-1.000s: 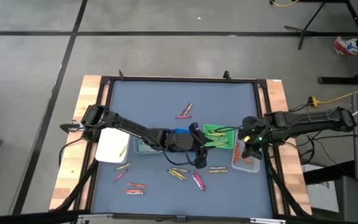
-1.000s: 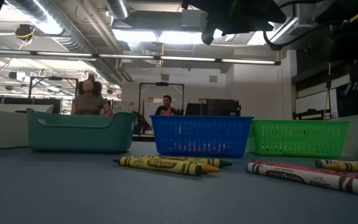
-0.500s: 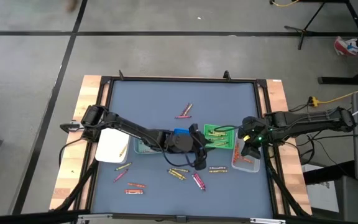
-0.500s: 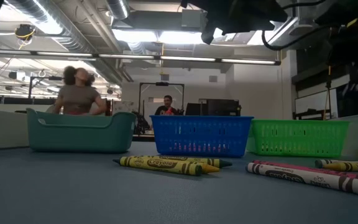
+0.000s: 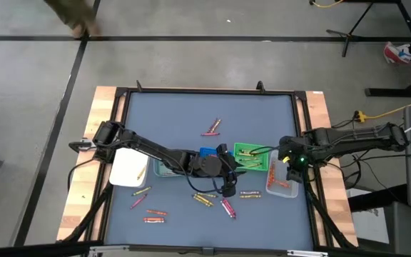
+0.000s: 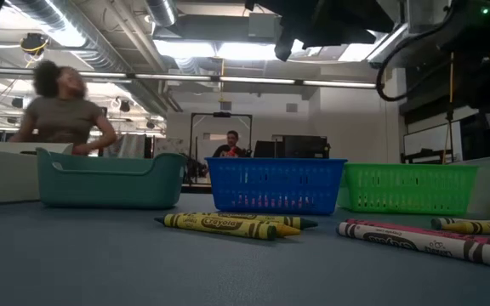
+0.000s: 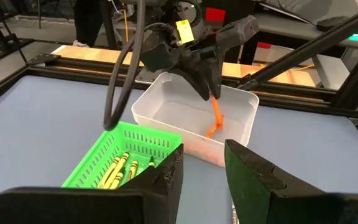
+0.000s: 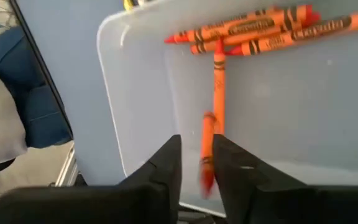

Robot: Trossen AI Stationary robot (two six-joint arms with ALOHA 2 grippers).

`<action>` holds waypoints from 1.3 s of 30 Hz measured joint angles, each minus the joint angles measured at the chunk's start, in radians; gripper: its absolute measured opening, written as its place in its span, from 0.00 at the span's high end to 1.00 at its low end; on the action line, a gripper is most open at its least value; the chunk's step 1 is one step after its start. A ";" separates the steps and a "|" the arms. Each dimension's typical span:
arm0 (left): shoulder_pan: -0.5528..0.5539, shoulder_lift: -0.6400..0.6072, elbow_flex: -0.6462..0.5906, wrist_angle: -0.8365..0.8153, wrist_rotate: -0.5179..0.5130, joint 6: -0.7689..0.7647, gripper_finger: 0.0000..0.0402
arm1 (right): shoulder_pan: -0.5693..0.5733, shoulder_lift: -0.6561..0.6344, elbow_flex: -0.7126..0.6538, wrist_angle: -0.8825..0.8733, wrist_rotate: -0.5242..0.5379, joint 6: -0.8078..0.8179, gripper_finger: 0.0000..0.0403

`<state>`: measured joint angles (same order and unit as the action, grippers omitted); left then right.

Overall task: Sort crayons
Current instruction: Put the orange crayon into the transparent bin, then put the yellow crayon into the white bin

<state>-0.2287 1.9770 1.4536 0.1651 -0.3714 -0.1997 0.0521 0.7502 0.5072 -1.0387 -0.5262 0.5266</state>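
My right gripper point(image 8: 196, 168) hangs over the clear tray point(image 5: 282, 184) at the table's right and points steeply down. Its fingers stand wider apart than the blurred orange crayon point(image 8: 207, 149) between their ends. From the left wrist view, that crayon point(image 7: 216, 112) hangs upright just under the fingertips, inside the tray. More orange crayons point(image 8: 241, 28) lie on the tray's floor. My left gripper point(image 7: 204, 180) is open and holds nothing. It sits mid-table point(image 5: 227, 187), beside the green basket point(image 5: 250, 157). My right gripper has the orange crayon's upper end point(image 7: 214, 99) between its finger ends, from above. The fingers are farther apart than the crayon is thick. I cannot tell whether either finger touches it. The crayon is upright above the tray's floor.
A blue basket point(image 5: 207, 152), a teal tray point(image 5: 164, 168) and a white tray point(image 5: 128, 165) stand in a row to the left. Loose crayons lie near the front point(image 5: 205, 198), front left point(image 5: 155, 215) and farther back point(image 5: 211, 128). A person point(image 6: 58, 110) moves in the room behind.
My right gripper has turned at the wrist while staying over the clear tray. Behind the table, the person has moved toward the low view's left.
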 joint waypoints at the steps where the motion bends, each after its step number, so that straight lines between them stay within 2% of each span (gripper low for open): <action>1: 0.000 0.000 0.000 -0.001 0.000 0.000 0.75 | 0.000 0.000 0.000 -0.007 0.000 0.000 0.75; 6: 0.000 0.000 0.000 -0.001 0.000 0.000 0.75 | 0.000 0.000 0.000 -0.011 0.000 0.000 0.69; 14: -0.001 0.000 0.000 0.000 0.000 0.000 0.75 | 0.000 -0.002 0.007 0.003 -0.002 0.000 0.69; 19: -0.001 0.000 0.000 -0.001 0.000 0.000 0.75 | 0.000 -0.002 0.076 0.058 -0.007 0.001 0.69; 28: -0.009 -0.007 0.000 -0.042 0.000 0.000 0.75 | 0.001 0.008 0.159 0.418 -0.005 0.045 0.69; 33: -0.033 -0.068 -0.001 -0.193 0.004 0.000 0.75 | 0.034 0.039 0.160 0.504 0.064 0.045 0.69; 39: -0.077 -0.142 0.000 -0.375 0.003 -0.001 0.75 | 0.176 0.111 0.159 0.527 0.206 0.046 0.69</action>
<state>-0.3057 1.8353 1.4532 -0.2098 -0.3679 -0.2011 0.2280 0.8616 0.6662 -0.5117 -0.3198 0.5721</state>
